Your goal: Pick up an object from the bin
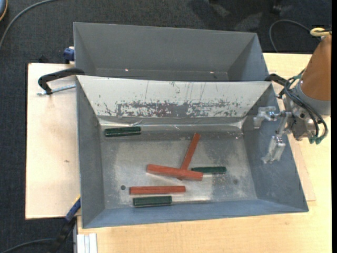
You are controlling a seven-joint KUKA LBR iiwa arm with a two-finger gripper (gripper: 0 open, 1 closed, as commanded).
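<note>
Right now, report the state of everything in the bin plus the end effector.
End effector: by right wall, clear of sticks.
Back green stick: flat, alone.
Slanted red stick: flat, touching middle red stick.
Middle red stick: propped across slanted red stick.
Short green stick: flat.
Front red stick: flat.
Front green stick: flat, beside it.

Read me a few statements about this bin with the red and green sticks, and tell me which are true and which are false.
1. Three red sticks lie in the bin. True: a slanted red stick, a long red stick and a front red stick.
2. The hand hangs above the middle of the floor. False: it is over the bin's right wall, away from the sticks.
3. The slanted red stick meets the long red stick. True.
4. The back-left green stick lies on a red stick. False: it lies alone by the back wall.
</note>
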